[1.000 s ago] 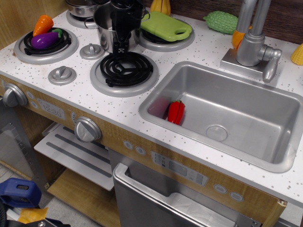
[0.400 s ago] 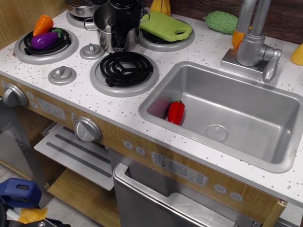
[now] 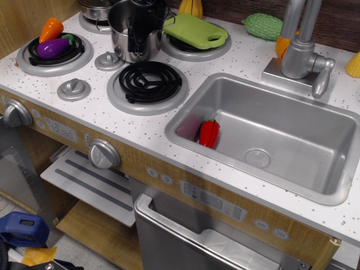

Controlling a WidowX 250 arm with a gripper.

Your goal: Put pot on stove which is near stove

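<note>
Claw (image 3: 136, 42) clamped on near rim of pot (image 3: 121, 35), pot upright. Target stove (image 3: 148, 84) directly in front, toward camera, just beside pot, unoccupied.

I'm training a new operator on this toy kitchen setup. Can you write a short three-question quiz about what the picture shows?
1. True or false: the pot sits centred on the empty front burner.
2. What lies in the sink? A) red pepper B) eggplant C) carrot
3. Fill in: the green cutting board lies on a burner to the ____ of the pot, as the camera sees it.

Key: 1 false, it stands behind that burner, with the claw at it. 2 A, the red pepper. 3 right.
</note>
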